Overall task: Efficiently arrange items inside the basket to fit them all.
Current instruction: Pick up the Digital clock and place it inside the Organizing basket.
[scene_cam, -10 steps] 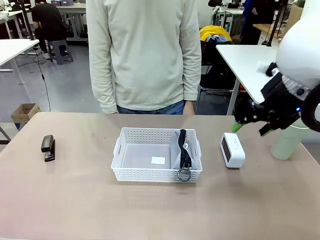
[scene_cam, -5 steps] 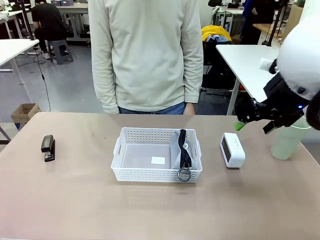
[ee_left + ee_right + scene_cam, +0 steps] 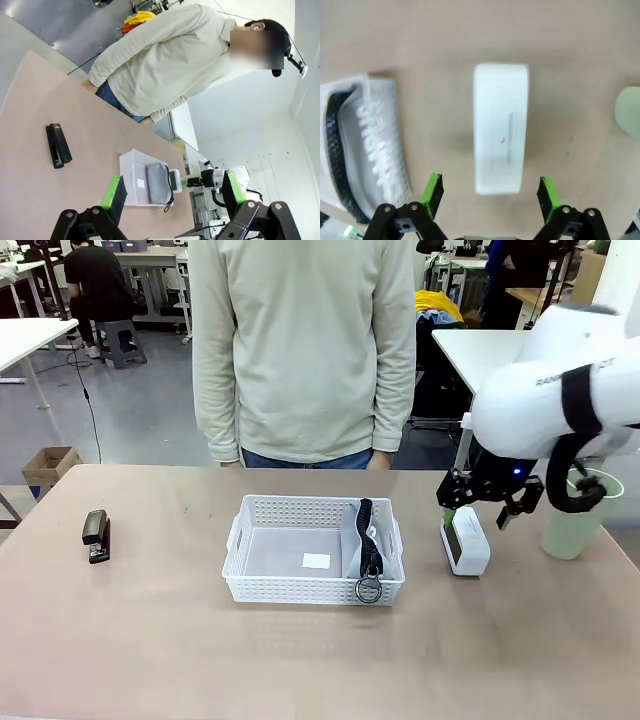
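With the stapler (image 3: 96, 537) left far ahead of the left gripper's (image 3: 172, 192) spread, empty jaws and the pouch (image 3: 159, 182) already lodged in the basket (image 3: 290, 588), the white box (image 3: 501, 125) is framed between the right gripper's (image 3: 490, 191) spread jaws, so its pickup is judged in hand, and lowering and closing across its narrow width are called for.

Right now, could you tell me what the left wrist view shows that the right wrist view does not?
Left wrist view: the black stapler on the table, apart from the basket, and the person. Right wrist view: the pale green cup at the frame edge and print on the white box. Both: the basket, the grey pouch inside it, and the white box beside it.
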### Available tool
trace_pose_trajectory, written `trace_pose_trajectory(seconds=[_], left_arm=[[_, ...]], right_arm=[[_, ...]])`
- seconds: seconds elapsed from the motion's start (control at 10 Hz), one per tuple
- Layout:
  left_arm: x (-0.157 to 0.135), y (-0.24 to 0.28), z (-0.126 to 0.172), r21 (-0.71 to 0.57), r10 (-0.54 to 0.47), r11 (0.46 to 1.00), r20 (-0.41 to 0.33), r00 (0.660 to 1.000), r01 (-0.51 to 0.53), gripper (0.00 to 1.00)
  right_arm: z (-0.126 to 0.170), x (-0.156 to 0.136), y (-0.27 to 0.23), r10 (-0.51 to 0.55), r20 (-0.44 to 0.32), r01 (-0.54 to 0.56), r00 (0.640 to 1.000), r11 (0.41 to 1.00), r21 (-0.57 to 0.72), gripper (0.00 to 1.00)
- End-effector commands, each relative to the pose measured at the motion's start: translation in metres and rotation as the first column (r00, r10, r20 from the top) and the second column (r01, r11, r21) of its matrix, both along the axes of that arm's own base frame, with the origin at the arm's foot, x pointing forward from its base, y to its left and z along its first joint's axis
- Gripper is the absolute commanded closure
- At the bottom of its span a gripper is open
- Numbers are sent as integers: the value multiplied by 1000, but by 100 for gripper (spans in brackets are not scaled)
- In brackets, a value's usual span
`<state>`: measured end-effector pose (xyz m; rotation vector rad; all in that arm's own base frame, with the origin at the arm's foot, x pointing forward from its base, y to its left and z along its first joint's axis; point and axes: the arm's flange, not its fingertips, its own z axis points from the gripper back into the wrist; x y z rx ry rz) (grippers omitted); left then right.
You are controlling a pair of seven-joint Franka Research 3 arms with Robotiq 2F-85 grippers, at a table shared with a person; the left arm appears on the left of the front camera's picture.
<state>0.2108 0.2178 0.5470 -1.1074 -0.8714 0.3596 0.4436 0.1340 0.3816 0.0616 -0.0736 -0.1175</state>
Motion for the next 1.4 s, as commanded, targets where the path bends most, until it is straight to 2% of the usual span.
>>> trace_pose_trajectory(seconds=[0.0, 0.1, 0.2, 0.3, 0.5, 0.7, 0.9, 1.1, 1.3], left_arm=[[1, 0, 1, 7, -5, 1000, 28, 1000, 5, 0], [1, 0, 1, 7, -5, 1000, 28, 1000, 5, 0], [1, 0, 1, 7, -5, 1000, 28, 1000, 5, 0], [1, 0, 1, 7, -5, 1000, 28, 1000, 5, 0], [1, 0, 1, 7, -5, 1000, 28, 1000, 5, 0], [1, 0, 1, 7, -5, 1000, 28, 1000, 5, 0], [1, 0, 1, 7, -5, 1000, 28, 1000, 5, 0], [1, 0, 1, 7, -5, 1000, 28, 1000, 5, 0], [1, 0, 1, 7, -5, 1000, 28, 1000, 5, 0]], right_arm=[[-6, 28, 5, -31, -2, 31, 1000, 999, 21, 0], [-16, 35, 3, -47, -17, 48, 999, 998, 38, 0], [-16, 38, 3, -75, 0, 75, 997, 996, 50, 0], [-23, 27, -8, -30, -34, 31, 999, 999, 22, 0], [-26, 35, -7, -37, -35, 38, 999, 998, 40, 0], [-43, 38, 1, -11, -67, 13, 998, 999, 33, 0], [-68, 41, 5, -53, -109, 54, 993, 998, 8, 0], [-70, 34, 0, -71, -53, 70, 996, 997, -27, 0], [-63, 31, 1, -53, -41, 53, 998, 999, -9, 0]])
